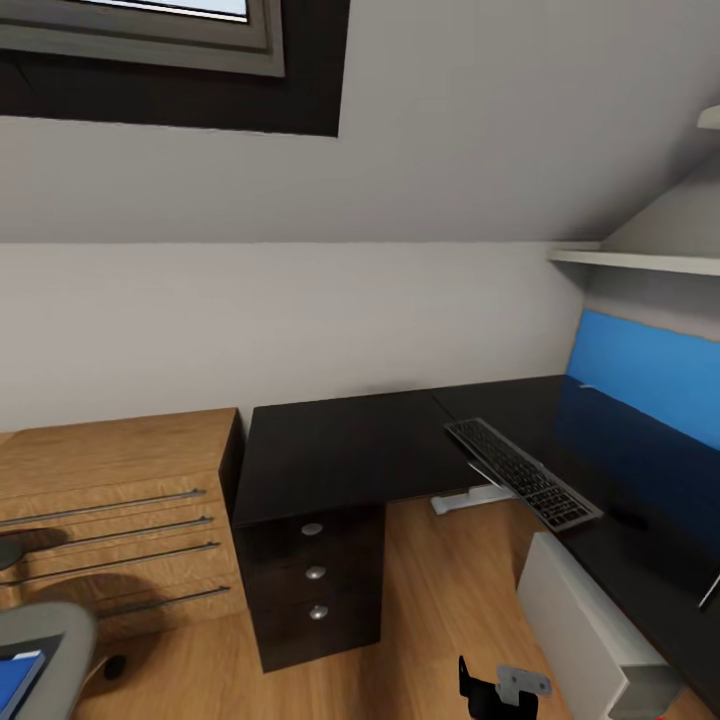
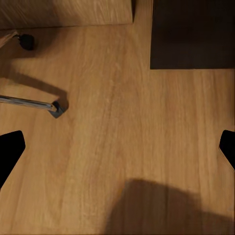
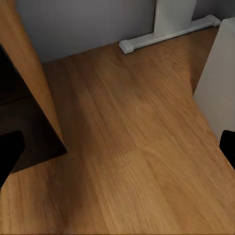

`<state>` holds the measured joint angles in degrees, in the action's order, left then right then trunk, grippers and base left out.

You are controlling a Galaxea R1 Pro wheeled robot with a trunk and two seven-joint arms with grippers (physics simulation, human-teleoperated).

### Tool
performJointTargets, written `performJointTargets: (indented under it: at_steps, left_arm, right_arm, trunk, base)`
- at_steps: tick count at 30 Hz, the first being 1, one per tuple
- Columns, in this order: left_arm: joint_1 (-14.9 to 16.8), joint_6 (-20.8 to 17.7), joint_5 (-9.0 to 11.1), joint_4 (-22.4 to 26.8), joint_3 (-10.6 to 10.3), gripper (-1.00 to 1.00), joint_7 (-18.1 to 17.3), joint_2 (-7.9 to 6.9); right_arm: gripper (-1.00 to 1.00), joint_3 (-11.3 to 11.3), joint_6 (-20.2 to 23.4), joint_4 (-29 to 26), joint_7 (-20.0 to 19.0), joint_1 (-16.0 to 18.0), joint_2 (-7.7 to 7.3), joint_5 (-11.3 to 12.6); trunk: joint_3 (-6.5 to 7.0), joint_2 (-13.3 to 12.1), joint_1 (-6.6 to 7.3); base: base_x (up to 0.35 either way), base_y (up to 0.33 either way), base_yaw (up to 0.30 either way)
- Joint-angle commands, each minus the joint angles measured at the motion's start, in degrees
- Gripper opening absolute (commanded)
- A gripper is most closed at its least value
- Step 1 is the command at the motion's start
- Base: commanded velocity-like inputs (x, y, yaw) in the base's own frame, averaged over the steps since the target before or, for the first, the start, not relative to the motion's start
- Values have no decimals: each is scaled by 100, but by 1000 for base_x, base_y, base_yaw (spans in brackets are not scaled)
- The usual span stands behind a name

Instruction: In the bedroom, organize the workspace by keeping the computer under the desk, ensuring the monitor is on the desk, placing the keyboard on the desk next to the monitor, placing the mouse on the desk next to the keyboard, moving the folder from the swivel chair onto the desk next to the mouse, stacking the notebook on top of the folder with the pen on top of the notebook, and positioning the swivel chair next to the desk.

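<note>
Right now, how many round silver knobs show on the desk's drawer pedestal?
3, in a vertical line: top knob, middle knob, bottom knob. None seems hidden.

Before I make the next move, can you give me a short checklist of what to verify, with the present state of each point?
1. Left gripper jaws apart and empty: ok.
2. Right gripper jaws apart and empty: ok.
3. Slim black-keyed keyboard on the glossy black L-shaped desk: ok, though it lies at the inner edge.
4. Flat bright blue folder on the desk: not ok; it lies on the grey fabric swivel chair.
5. Light grey box-shaped computer under the desk: cannot tell; it stands by the desk's edge.
</note>
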<state>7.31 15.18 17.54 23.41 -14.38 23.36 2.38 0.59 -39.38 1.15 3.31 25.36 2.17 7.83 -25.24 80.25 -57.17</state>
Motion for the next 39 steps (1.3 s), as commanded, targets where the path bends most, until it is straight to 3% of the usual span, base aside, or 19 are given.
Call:
performJointTargets:
  at_steps: [1, 14, 19, 29, 33, 35, 39]
  left_arm:
    - [5, 30, 51, -3, -50, 100, 37, -4]
    - [5, 57, 48, 6, -59, 100, 57, 78]
    - [6, 87, 49, 57, -47, 100, 43, 79]
    - [7, 683, 47, 181, -42, 100, 36, 84]
    - [3, 771, 42, 551, -90, 100, 60, 94]
    - [4, 738, 40, 1116, -239, 100, 139, 98]
    - [4, 457, 37, 1788, -466, 100, 413, 100]
  right_arm:
    - [100, 2, -25, 13, 2, 6, 4, 18]
    - [100, -4, -43, 0, 3, -10, -71, 15]
    - [100, -22, -79, 7, -3, -38, -27, -91]
    - [100, -19, -89, 4, -2, -48, -33, -119]
    - [100, -40, -136, -8, -11, -48, -16, -132]
    - [100, -74, -187, -105, 2, -48, -9, -132]
    - [100, -82, -134, -609, 26, -43, -7, -129]
  trunk:
    - [12, -38, 20]
    - [246, -560, 306]
    - [336, -760, 416]
    - [515, -1161, 635]
    - [587, -1322, 723]
    - [623, -1402, 767]
    - [695, -1562, 855]
  base:
    - [252, 0, 0]
    - [29, 0, 0]
    - [0, 0, 0]
    - [0, 0, 0]
    - [0, 0, 0]
    - [0, 0, 0]
    - [0, 0, 0]
